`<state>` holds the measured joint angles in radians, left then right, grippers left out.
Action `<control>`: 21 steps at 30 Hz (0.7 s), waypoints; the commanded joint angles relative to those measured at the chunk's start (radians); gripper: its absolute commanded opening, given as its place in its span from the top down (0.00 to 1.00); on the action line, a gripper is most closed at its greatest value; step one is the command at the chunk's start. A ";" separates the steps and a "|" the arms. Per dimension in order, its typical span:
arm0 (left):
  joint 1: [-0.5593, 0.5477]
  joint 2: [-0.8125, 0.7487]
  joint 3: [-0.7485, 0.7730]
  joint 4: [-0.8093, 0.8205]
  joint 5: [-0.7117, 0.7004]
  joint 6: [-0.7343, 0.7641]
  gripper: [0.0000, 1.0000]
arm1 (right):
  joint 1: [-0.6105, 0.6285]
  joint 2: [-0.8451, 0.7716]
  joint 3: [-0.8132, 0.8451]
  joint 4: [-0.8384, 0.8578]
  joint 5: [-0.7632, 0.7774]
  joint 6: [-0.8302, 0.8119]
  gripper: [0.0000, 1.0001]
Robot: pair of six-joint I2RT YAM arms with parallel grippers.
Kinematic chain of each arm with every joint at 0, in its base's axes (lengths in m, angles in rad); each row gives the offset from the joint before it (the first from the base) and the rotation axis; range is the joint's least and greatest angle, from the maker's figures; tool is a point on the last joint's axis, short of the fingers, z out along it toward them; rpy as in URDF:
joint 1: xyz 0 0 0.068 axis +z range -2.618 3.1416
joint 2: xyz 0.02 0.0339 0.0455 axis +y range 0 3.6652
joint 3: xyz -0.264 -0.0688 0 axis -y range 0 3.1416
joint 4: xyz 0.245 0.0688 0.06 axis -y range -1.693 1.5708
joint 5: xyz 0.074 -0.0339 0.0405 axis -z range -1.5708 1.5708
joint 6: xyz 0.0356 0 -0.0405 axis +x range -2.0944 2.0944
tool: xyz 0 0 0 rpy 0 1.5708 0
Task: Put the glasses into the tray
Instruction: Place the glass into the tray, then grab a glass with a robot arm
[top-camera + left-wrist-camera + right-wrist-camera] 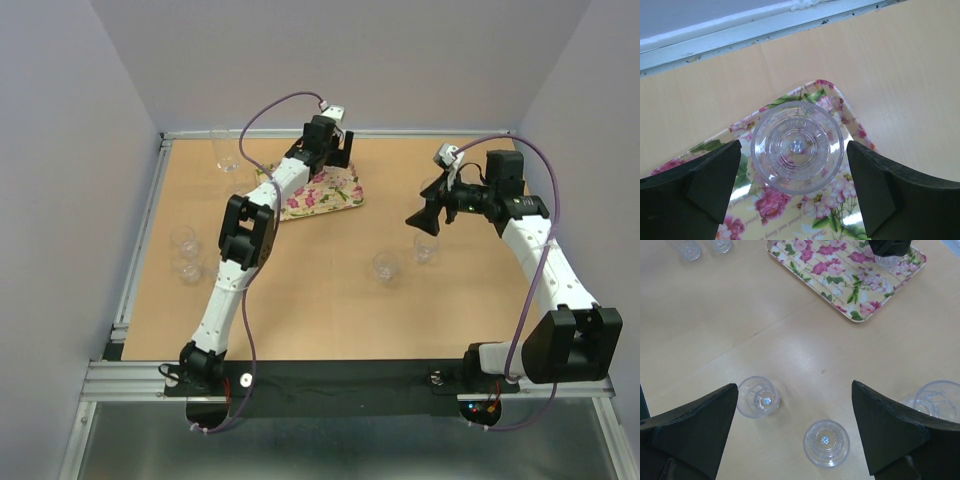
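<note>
The flowered tray [322, 193] lies at the far middle of the table. My left gripper [338, 150] hangs over its far corner, jaws open on either side of a clear glass [797, 147] that stands upright on the tray [790, 220], with neither finger touching it. My right gripper [421, 218] is open and empty above two glasses [758, 396] [826, 442]; a third glass [936, 399] shows behind its right finger. The right wrist view also shows the tray [840, 270] with the left gripper's glass [887, 261] on its corner.
More glasses stand on the table: one at the far left [225, 148], two at the left edge [183, 238] [187, 268], two right of centre [386, 265] [425, 247]. A metal rail [740, 37] runs along the far edge, close behind the tray.
</note>
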<state>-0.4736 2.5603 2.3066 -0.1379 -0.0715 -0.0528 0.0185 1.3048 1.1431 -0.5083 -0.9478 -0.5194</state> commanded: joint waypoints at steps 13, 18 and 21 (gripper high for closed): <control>-0.007 -0.603 -0.473 0.173 0.105 0.024 0.01 | -0.012 -0.062 -0.037 0.034 0.032 -0.048 0.00; -0.008 -0.813 -0.701 0.238 0.104 0.037 0.01 | -0.014 -0.076 -0.052 0.044 0.063 -0.056 0.00; -0.008 -0.925 -0.803 0.251 0.105 0.048 0.01 | -0.014 -0.082 -0.062 0.053 0.078 -0.053 0.00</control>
<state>-0.4767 1.7435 1.6024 0.0563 0.0216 -0.0284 0.0124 1.2530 1.0992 -0.5060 -0.8970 -0.5564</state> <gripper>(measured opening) 0.985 0.995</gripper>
